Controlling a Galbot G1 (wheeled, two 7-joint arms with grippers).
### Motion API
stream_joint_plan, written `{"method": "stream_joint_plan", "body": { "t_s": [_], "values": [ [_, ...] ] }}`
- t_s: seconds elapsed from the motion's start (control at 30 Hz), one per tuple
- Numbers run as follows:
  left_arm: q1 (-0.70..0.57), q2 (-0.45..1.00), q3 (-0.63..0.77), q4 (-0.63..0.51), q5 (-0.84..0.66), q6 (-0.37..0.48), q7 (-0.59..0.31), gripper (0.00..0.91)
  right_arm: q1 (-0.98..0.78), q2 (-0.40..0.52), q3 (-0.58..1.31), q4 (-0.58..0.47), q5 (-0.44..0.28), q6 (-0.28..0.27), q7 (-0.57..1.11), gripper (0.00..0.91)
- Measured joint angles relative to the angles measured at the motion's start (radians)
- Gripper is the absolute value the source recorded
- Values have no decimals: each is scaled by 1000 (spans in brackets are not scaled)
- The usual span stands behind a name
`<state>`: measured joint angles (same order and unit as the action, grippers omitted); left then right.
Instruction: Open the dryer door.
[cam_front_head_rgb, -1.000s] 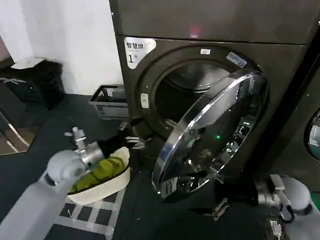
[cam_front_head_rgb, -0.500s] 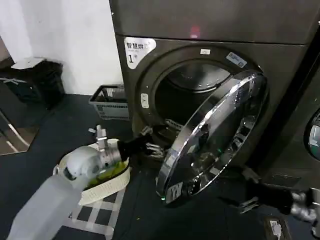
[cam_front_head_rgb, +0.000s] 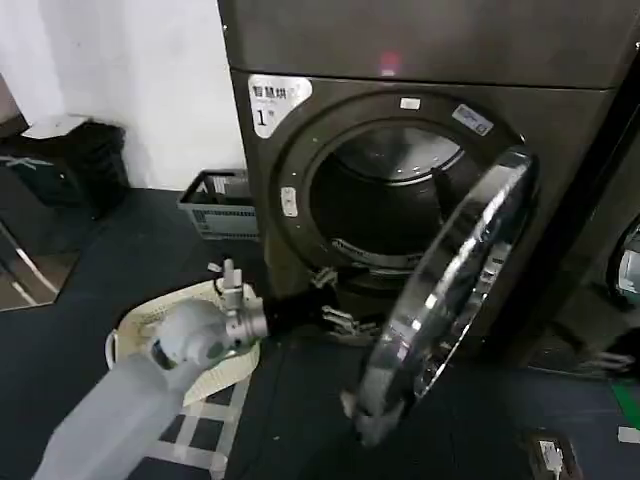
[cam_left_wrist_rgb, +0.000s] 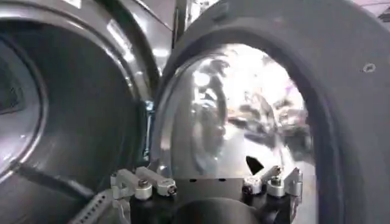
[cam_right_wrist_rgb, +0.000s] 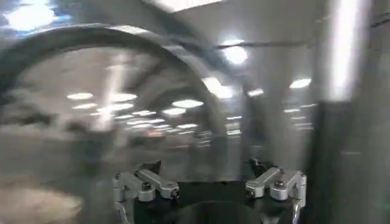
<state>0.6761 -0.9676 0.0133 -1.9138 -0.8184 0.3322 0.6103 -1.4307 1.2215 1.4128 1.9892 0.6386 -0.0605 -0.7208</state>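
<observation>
The dryer door (cam_front_head_rgb: 450, 290) stands swung wide, almost edge-on, its chrome rim hinged at the right of the dark machine (cam_front_head_rgb: 560, 130) with the white "1" sticker (cam_front_head_rgb: 268, 102). The drum opening (cam_front_head_rgb: 385, 200) is exposed. My left gripper (cam_front_head_rgb: 338, 298) reaches in at the opening's lower edge, just left of the door. In the left wrist view this gripper (cam_left_wrist_rgb: 204, 173) is open and holds nothing, facing the door's grey inner side (cam_left_wrist_rgb: 347, 91) and glass, with the drum (cam_left_wrist_rgb: 61, 109) beside it. My right gripper (cam_right_wrist_rgb: 203, 167) is open close to a shiny curved surface (cam_right_wrist_rgb: 152, 109) mirroring ceiling lights.
A white basket (cam_front_head_rgb: 130, 325) sits on the dark floor under my left arm. A grey crate (cam_front_head_rgb: 215, 195) stands against the wall left of the machine, and a black bin (cam_front_head_rgb: 70, 160) farther left. The neighbouring machine's round door (cam_front_head_rgb: 628, 270) shows at the right edge.
The door has swung farther open toward the right, from slanted to nearly edge-on. My left gripper has moved right along the opening's lower edge. The right arm has moved to the right edge of the head view.
</observation>
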Motion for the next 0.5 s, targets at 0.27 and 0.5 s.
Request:
{"method": "stream_joint_plan", "body": {
  "t_s": [0.27,0.5],
  "values": [
    [-36,-45,102,2,16,-18,-32,907,0,1,87,74,-45,-49,329,907],
    [-95,-100,213,40,13,-62,-63,907,-22,-23,186,86,-45,-95,525,907]
  ]
}}
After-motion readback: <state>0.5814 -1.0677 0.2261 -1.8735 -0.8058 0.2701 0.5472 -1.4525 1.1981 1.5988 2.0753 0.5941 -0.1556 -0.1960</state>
